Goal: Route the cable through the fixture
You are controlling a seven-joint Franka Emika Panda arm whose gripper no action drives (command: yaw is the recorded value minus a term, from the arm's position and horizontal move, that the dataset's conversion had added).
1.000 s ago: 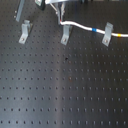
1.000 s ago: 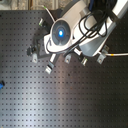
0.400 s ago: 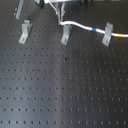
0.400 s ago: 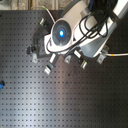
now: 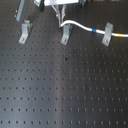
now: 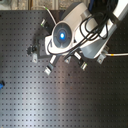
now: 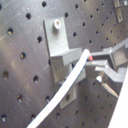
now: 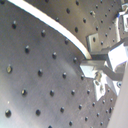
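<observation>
The white cable point(image 5: 80, 24) runs from my gripper point(image 5: 62, 20) towards the first exterior view's right. It passes its blue band point(image 5: 95, 31), the right clip point(image 5: 106, 34) and its yellow band point(image 5: 121, 36). My gripper is shut on the cable partway along it, just behind the middle clip point(image 5: 66, 35). In the first wrist view the cable point(image 7: 65, 87) crosses the front of that clip point(image 7: 59, 42) and runs between my fingers point(image 7: 112, 60). I cannot tell whether it sits in the slot. In the second wrist view the cable point(image 8: 55, 26) leads to the fingers point(image 8: 107, 60). In the second exterior view the arm point(image 6: 62, 36) hides the gripper.
A third identical clip point(image 5: 24, 32) stands at the first exterior view's left. All stand on a black perforated board point(image 5: 65, 85). A grey metal bracket on my hand hangs at the back left. A small blue object point(image 6: 1, 86) lies at the second exterior view's left edge.
</observation>
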